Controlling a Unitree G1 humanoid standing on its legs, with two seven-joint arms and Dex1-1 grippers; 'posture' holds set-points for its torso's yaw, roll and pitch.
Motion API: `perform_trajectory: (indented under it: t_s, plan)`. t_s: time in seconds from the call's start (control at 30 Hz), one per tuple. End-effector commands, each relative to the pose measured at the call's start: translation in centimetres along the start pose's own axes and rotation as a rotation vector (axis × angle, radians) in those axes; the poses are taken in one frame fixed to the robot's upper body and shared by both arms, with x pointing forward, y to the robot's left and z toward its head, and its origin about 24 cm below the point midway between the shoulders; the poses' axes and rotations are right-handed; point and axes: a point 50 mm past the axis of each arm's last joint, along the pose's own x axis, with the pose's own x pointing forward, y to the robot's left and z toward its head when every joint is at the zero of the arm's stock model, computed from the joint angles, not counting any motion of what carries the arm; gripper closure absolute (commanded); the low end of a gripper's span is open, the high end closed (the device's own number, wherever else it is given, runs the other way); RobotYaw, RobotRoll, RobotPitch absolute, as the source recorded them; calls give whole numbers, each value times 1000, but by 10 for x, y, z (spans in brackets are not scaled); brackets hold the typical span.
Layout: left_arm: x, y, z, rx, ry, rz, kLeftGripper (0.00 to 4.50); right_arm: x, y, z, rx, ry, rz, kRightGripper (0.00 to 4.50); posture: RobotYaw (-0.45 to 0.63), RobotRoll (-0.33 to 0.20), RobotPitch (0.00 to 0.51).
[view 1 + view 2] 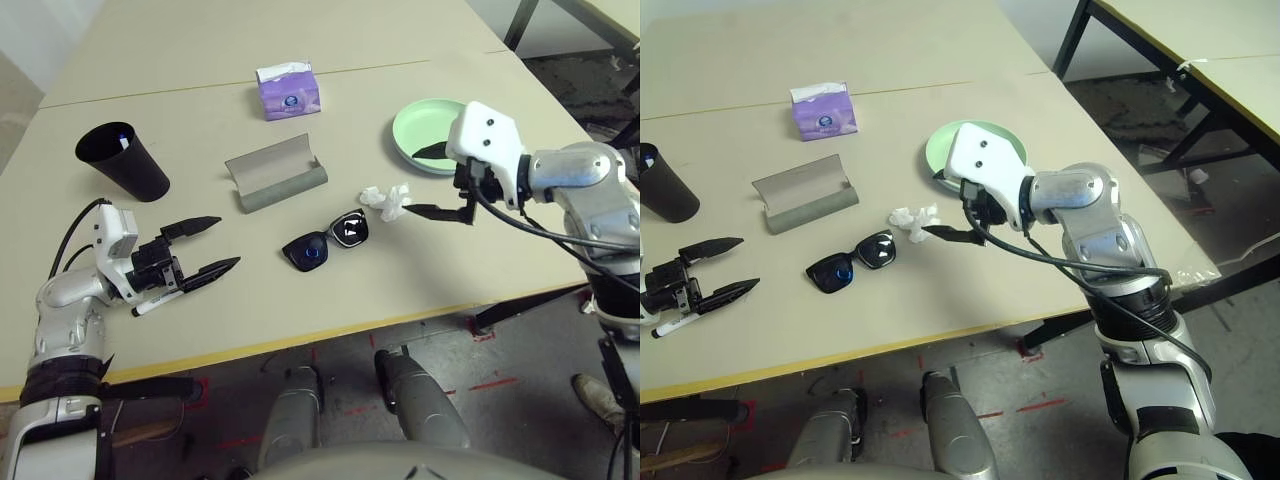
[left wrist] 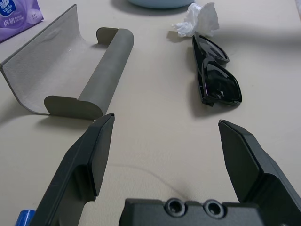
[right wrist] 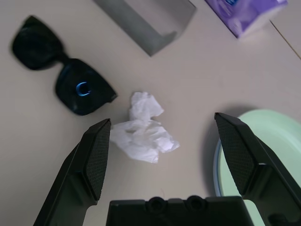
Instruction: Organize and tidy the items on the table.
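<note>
1. Right gripper [image 3: 160, 155] spread, empty, hung over crumpled tissue [image 3: 141, 129] at frame centre.
2. Left gripper [image 1: 205, 245] spread, empty, lower left.
3. Sunglasses [image 1: 327, 240] lay beside tissue, glasses case [image 1: 275, 172] behind.

Bright, even light; soft shadows; sharp focus.

On my table [image 1: 330, 300], counted by kind:
- Markers: two, one [image 1: 122, 141] standing in the cup at upper left, one [image 1: 155, 303] at lower left.
- Black cup [image 1: 125, 162]: one.
- Purple tissue box [image 1: 288, 92]: one.
- Grey glasses case [image 1: 274, 174]: one, lying open.
- Black sunglasses [image 1: 326, 241]: one pair.
- Crumpled white tissue [image 1: 386, 199]: one.
- Light-green plate [image 1: 422, 130]: one.
</note>
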Motion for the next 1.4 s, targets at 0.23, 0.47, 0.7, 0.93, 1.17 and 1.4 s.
perform_trajectory:
  t_s: [0.23,0.47,0.7,0.93,1.17,1.4]
  plan:
    - [-4,0,1,2,10,0,0,15,20,-23,3,79,75,19,-146,0,201]
    - [-5,1,2,6,9,7,0,22,28,-36,5,92,103,19,-141,0,200]
    - [-6,0,2,7,12,11,0,31,25,-42,-19,95,80,19,-137,0,197]
    - [-7,0,3,10,11,18,0,40,21,-44,-26,88,66,19,-133,0,194]
    - [-6,0,3,12,10,21,0,45,21,-43,-4,70,89,19,-131,0,195]
    - [-5,0,6,23,-2,25,0,45,22,-42,-2,73,102,1656,-125,0,190]
